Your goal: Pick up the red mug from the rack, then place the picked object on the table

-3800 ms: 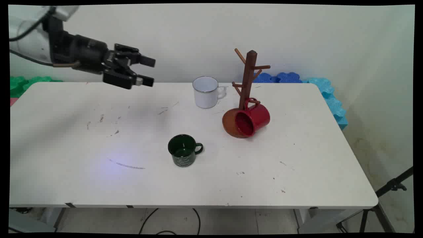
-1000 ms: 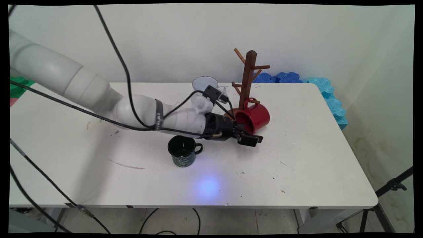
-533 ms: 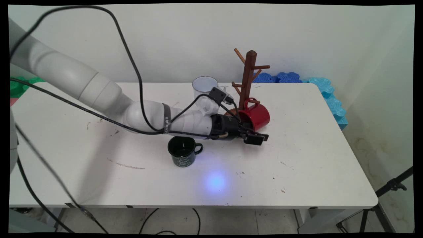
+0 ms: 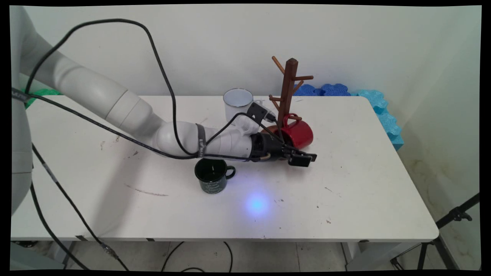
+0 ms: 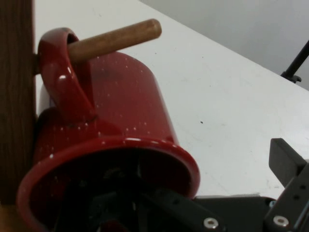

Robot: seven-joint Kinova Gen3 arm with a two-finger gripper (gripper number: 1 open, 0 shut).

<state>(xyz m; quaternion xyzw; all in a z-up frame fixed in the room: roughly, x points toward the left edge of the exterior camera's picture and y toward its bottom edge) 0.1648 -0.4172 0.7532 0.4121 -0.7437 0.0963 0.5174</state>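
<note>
Main view has the arm (image 4: 115,107) reaching low across the table (image 4: 364,184) from the left, and the gripper (image 4: 303,158) sits right at the mouth of the red mug (image 4: 301,132). That mug hangs by its handle on the lowest peg of the brown mug tree (image 4: 288,88), tipped on its side with the opening facing near-left, right over the tree's round base. Over to the hand view: the red mug (image 5: 120,125) fills the picture, handle looped over the wooden peg (image 5: 113,41), the tree's post (image 5: 17,96) running down the left edge. One finger goes into the mug's dark mouth, and the other finger (image 5: 289,179) stands outside, off to the right of the rim. So the claw is spread apart, straddling the mug's wall, and no squeeze on the wall can be seen. Around it: a green mug (image 4: 212,174) stands upright on the table just near of the wrist, handle to the right. A white mug (image 4: 237,103) stands upright farther back, left of the tree, partly behind the wrist's camera mount. Black cables (image 4: 161,69) loop over the arm.
</note>
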